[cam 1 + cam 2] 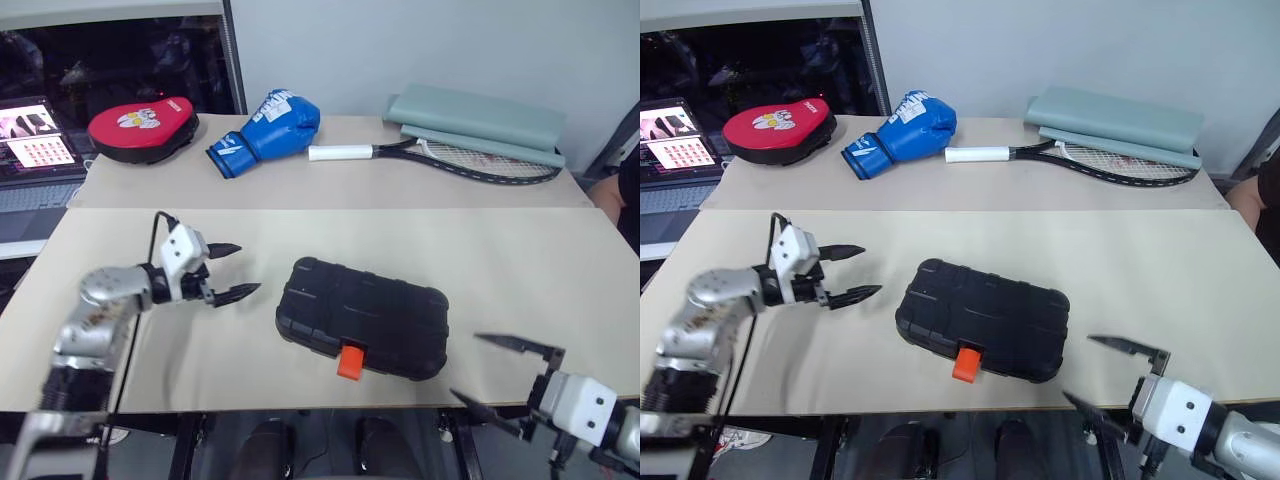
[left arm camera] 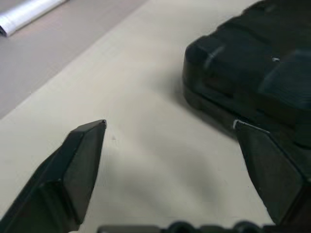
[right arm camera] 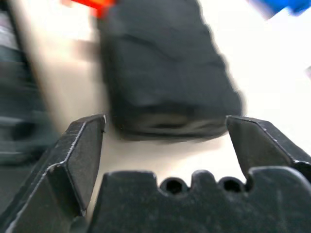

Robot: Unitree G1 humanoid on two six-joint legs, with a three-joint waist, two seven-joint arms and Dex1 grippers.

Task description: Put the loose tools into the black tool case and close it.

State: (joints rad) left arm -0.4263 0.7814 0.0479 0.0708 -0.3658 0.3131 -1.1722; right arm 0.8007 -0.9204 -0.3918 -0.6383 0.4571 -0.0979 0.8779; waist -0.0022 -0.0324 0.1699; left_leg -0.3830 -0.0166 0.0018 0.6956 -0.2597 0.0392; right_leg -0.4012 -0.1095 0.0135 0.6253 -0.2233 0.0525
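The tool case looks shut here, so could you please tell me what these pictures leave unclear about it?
- Contents of the black tool case: hidden by its closed lid in both eye views.
- Orange latch: too small in the eye views to tell whether it is engaged.
- Case surface: motion-blurred in the right wrist view.
- Case's far end: cut off by the left wrist view's edge.

Left gripper: fingers spread wide, nothing between them, tips pointing inward toward table centre and slightly down. Left forearm angled up from lower left, wrist bent inward, gripper hovering above the surface. Right gripper: fingers wide apart too, empty, sitting low at the near table edge, tips aimed inward and forward. Right wrist just off the table's front edge. Both grippers well apart from each other, neither touching anything.
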